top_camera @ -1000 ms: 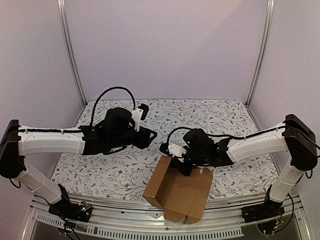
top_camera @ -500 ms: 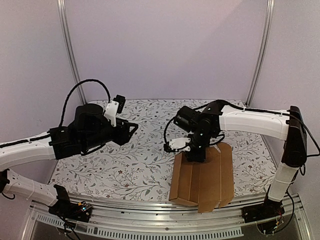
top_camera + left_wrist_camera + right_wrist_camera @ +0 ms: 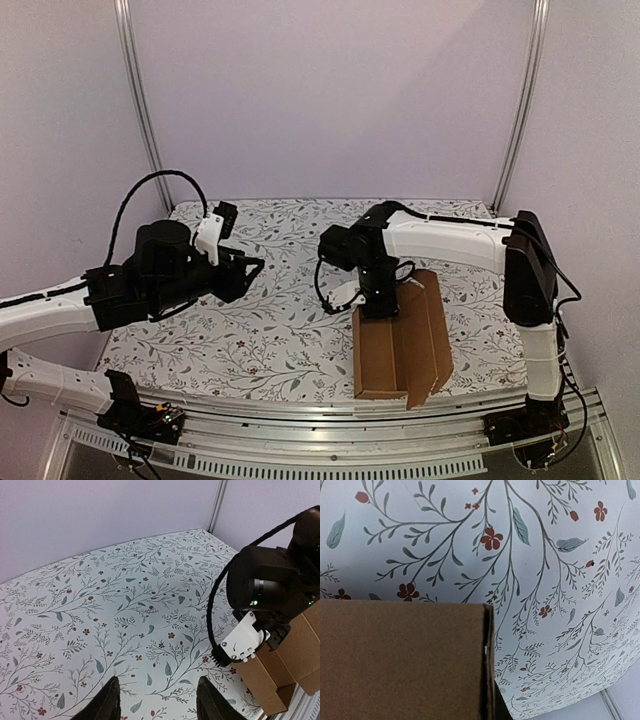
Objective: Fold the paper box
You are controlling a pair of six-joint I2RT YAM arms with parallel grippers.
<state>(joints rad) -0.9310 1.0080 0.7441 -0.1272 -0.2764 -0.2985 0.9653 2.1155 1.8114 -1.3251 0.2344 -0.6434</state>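
Note:
The paper box (image 3: 400, 340) is a brown cardboard sheet with creased panels, lying at the front right of the table with one long panel raised along its right side. My right gripper (image 3: 378, 300) is at its far left corner, shut on the cardboard edge. In the right wrist view the box (image 3: 400, 660) fills the lower left, and a dark finger (image 3: 499, 712) shows beside its edge. My left gripper (image 3: 250, 270) is open and empty, left of the box and above the table. In its wrist view (image 3: 157, 705) both fingers frame bare tablecloth, with the box (image 3: 295, 650) at right.
The table has a white floral cloth (image 3: 250, 330). Its metal front rail (image 3: 330, 455) runs just below the box's near edge. Grey walls and two metal posts (image 3: 145, 110) close the back and sides.
My right arm has swung to the right, turning the box so that its long side runs straighter front to back. My left arm has drawn back to the left.

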